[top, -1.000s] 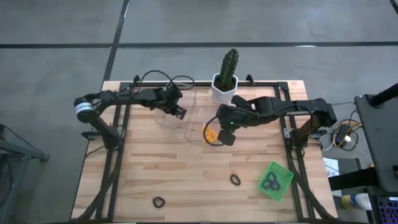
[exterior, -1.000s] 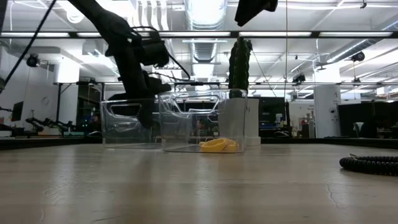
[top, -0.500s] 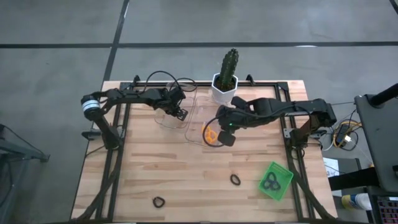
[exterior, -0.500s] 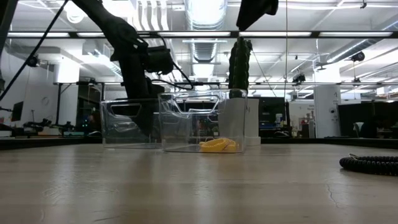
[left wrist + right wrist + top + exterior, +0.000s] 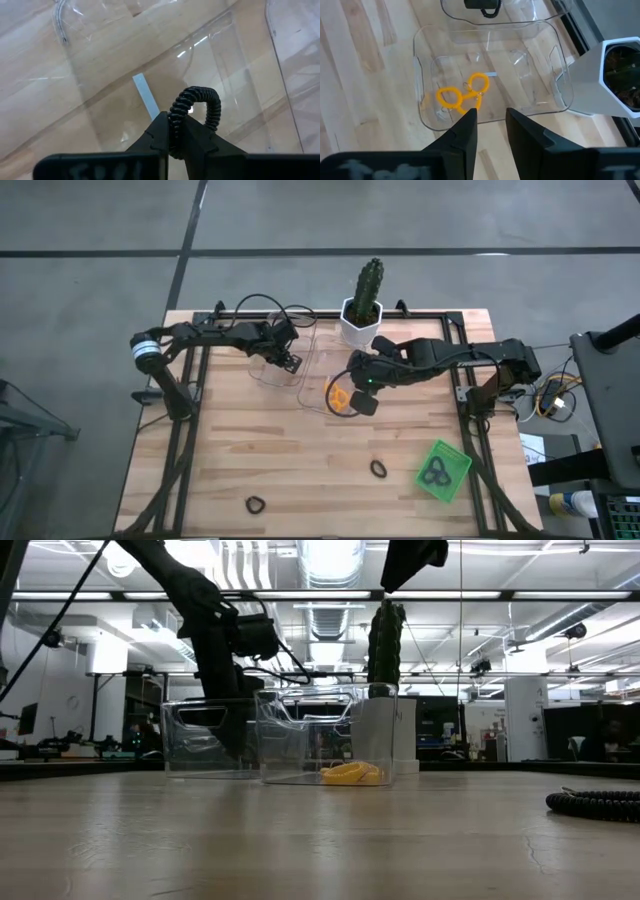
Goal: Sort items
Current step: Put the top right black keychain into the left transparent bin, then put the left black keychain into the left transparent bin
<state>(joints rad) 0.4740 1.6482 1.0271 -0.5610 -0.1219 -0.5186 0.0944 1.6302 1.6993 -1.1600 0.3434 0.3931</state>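
Left hand [image 5: 172, 145] pinching black loop [image 5: 195, 107]

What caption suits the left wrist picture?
Left gripper pinches a black coiled loop over a clear plastic tray.

We hold our left gripper [image 5: 175, 142] pinched tight near the counter's back edge; our right gripper [image 5: 487, 127] hangs parted at its middle.

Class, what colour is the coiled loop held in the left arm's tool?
Black: the coiled ring-shaped loop in the left tool shows best in the left wrist view.
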